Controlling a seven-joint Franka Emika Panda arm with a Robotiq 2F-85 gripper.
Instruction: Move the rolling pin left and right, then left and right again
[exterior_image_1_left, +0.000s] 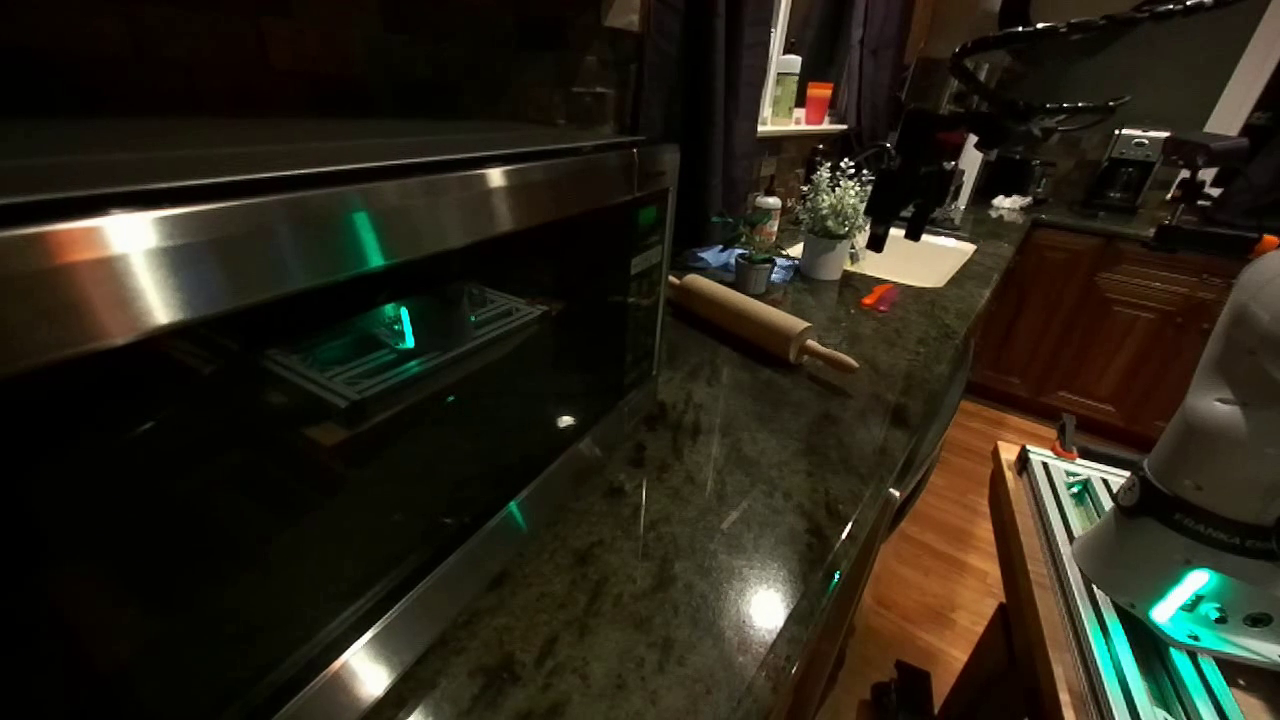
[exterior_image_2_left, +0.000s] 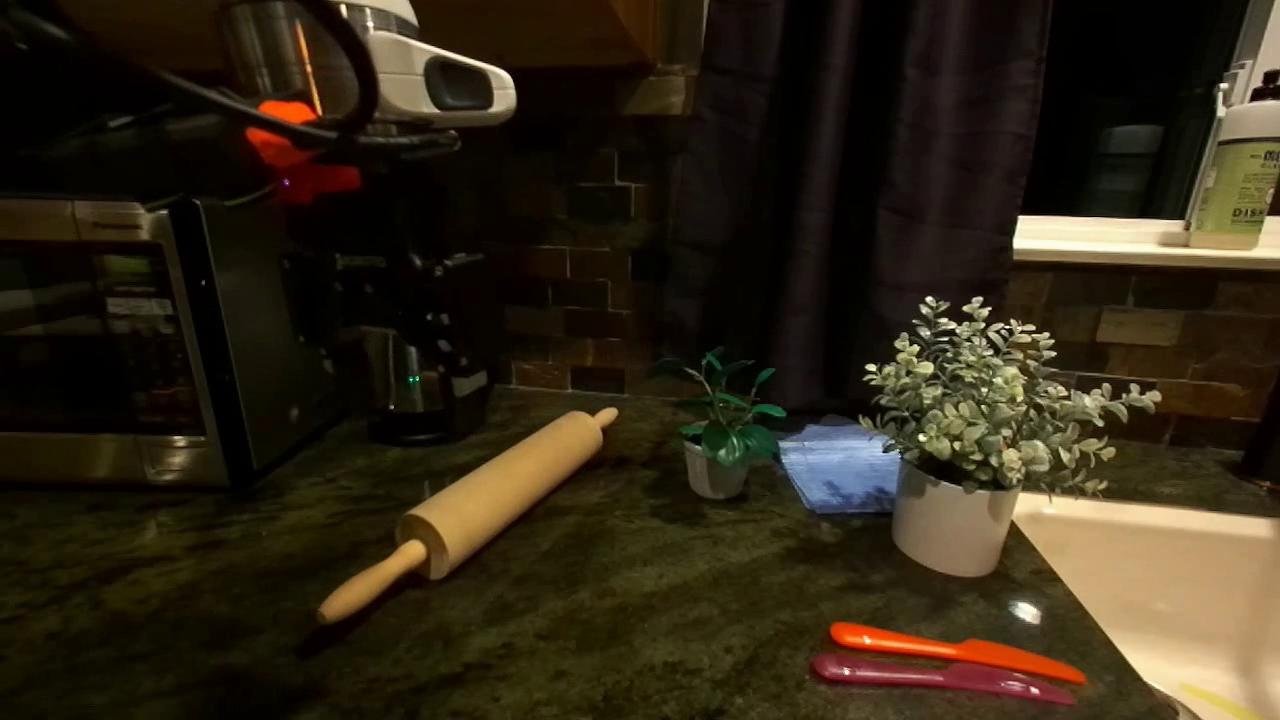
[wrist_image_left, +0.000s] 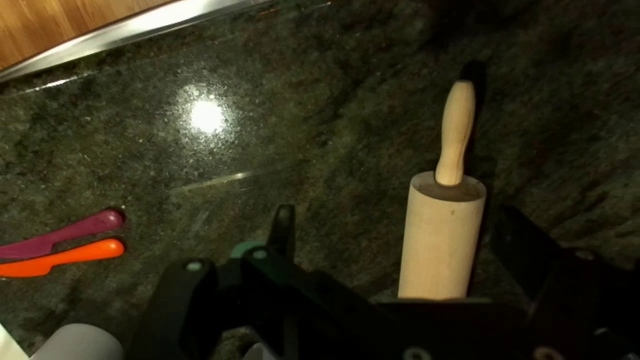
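Note:
The tan wooden rolling pin lies on the dark counter, in an exterior view (exterior_image_1_left: 745, 318) with its far end behind the microwave, and in an exterior view (exterior_image_2_left: 505, 490) slanting from near left to back. In the wrist view the pin (wrist_image_left: 442, 240) shows one handle and part of its body; the rest is hidden by the gripper. My gripper (wrist_image_left: 397, 214) is open, with the pin between its fingers in that picture, nearer the right finger. In an exterior view my gripper (exterior_image_1_left: 898, 235) hangs above the counter, apart from the pin. Elsewhere the fingers are too dark to make out.
The microwave (exterior_image_2_left: 275, 330) stands left of the pin. A small potted plant (exterior_image_2_left: 716, 470), blue napkins (exterior_image_2_left: 835, 470), a larger white-potted plant (exterior_image_2_left: 955, 525) and the sink (exterior_image_2_left: 1100, 540) are to its right. An orange knife (exterior_image_2_left: 940, 645) and a purple knife (exterior_image_2_left: 930, 675) lie in front.

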